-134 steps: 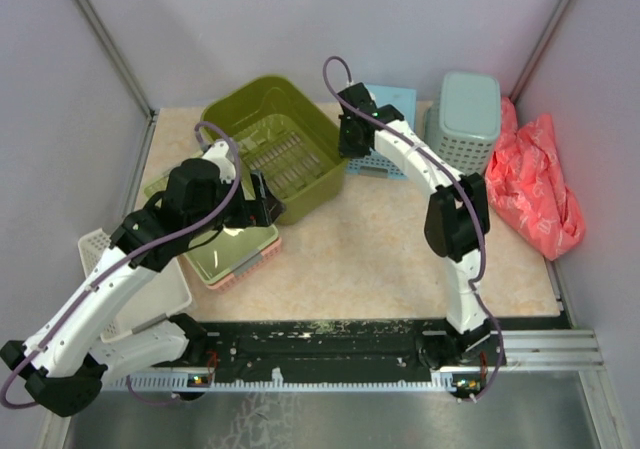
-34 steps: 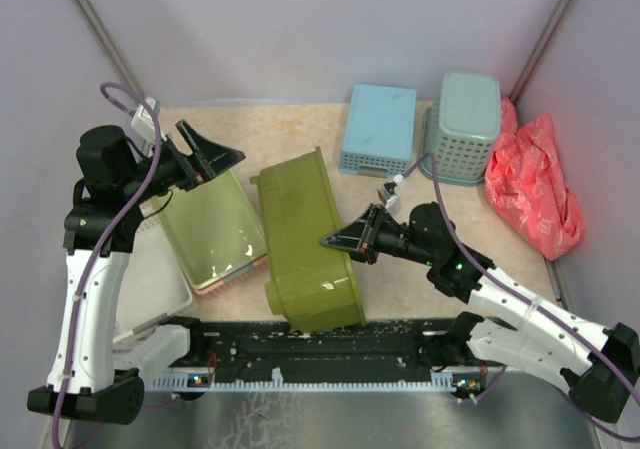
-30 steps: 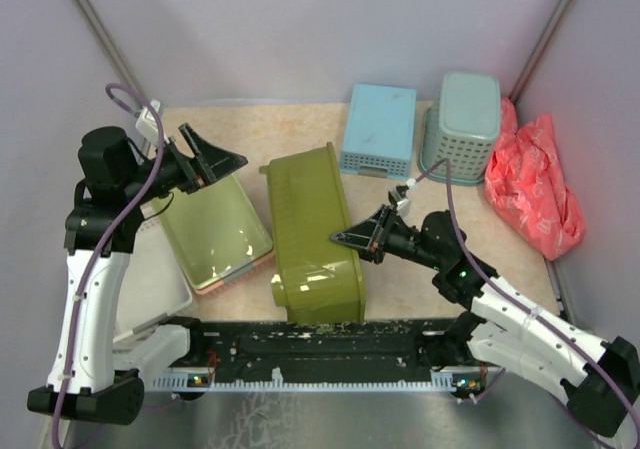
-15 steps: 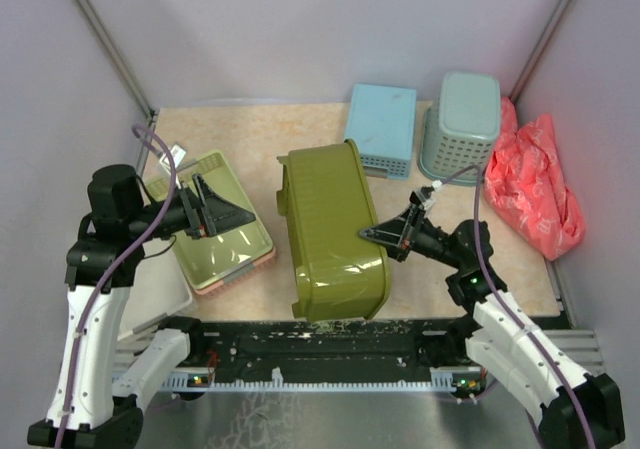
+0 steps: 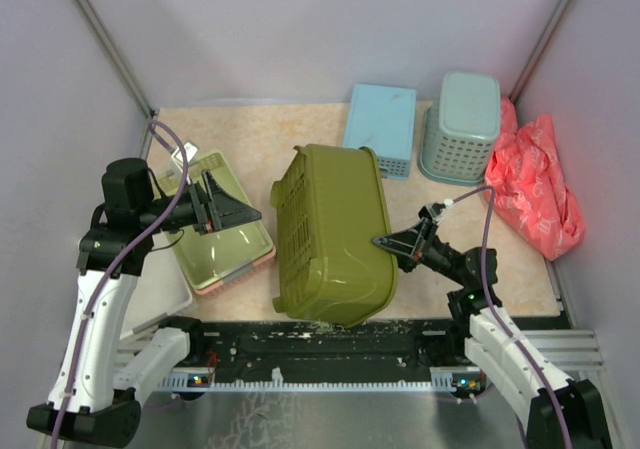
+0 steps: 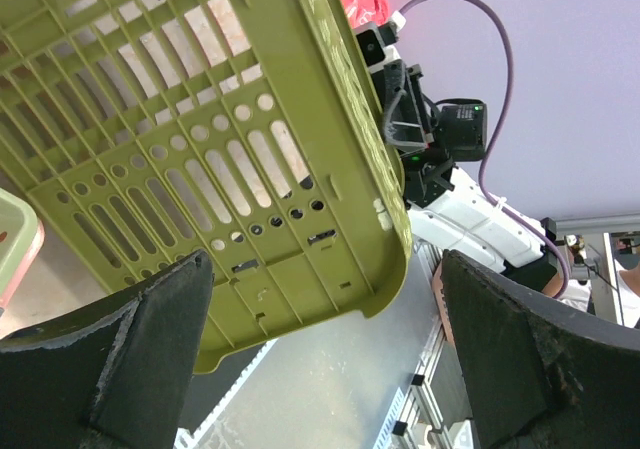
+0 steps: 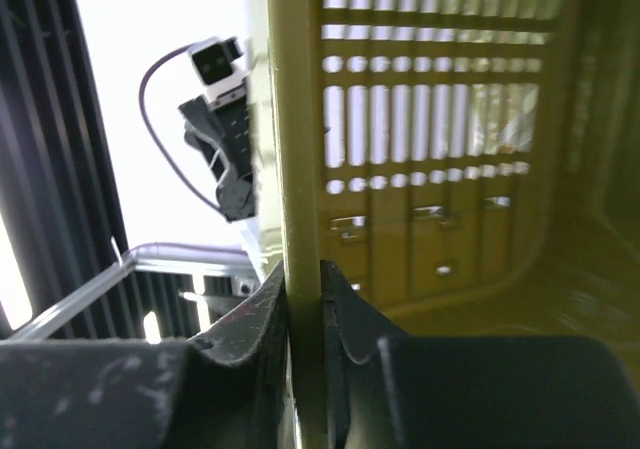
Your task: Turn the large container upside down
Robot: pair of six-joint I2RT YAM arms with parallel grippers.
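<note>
– What is the large container (image 5: 335, 239) like, and where is it?
– Olive-green plastic, deep and rectangular, with rounded corners. It sits mid-table (image 5: 240, 134), tipped up on one long side. A smooth, glossy wall faces up, and the bottom, cut with rows of slots and round holes, faces left.

– Who has hold of it?
– The right gripper (image 7: 303, 281). Its two dark fingers are clamped on the thin rim of the container's right side, one inside the wall and one outside.

– And the other arm?
– The left gripper (image 5: 238, 207) hangs just left of the container with its fingers spread wide, grasping nothing and apart from the slotted bottom.

– What lies around it?
– Left of the container, under that gripper, is a shallow pale-green tray (image 5: 222, 241) with a pink rim. Beyond the container's far end lies a light blue slotted basket (image 5: 381, 127), bottom up. Right of that stands a teal basket (image 5: 460, 121) with perforated walls, also bottom up. Farther right of the container a crumpled red bag (image 5: 535, 184) rests by the wall.

– Anything crowding it?
– The tray is nearest to it, close beside the lower left edge.
</note>
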